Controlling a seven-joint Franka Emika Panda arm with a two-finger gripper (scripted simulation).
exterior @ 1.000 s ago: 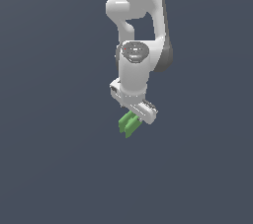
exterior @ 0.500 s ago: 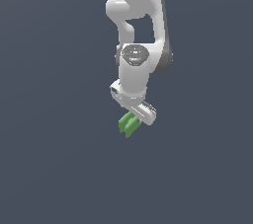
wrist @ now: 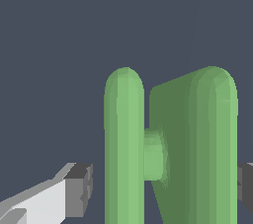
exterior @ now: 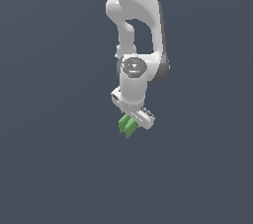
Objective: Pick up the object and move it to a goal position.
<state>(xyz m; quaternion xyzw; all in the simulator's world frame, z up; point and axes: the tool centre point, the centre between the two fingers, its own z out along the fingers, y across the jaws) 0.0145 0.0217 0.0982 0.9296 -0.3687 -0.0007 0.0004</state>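
Observation:
The object (exterior: pixel 126 127) is a small bright green piece made of two short parallel bars joined by a stub. It sits just under the white hand of my gripper (exterior: pixel 132 121) in the exterior view. In the wrist view the object (wrist: pixel 188 144) fills the space between my gripper (wrist: pixel 165 188) fingers. One grey fingertip (wrist: pixel 79 188) stands a little apart from the nearer bar, with dark background showing in the gap. The other fingertip (wrist: pixel 245 186) is right at the object's far edge. The jaws stand wide on either side of the piece. No goal marker is in view.
The white arm (exterior: pixel 136 30) comes down from the top of the exterior view. Everything around it is a plain dark grey-blue background with no visible edges or other objects.

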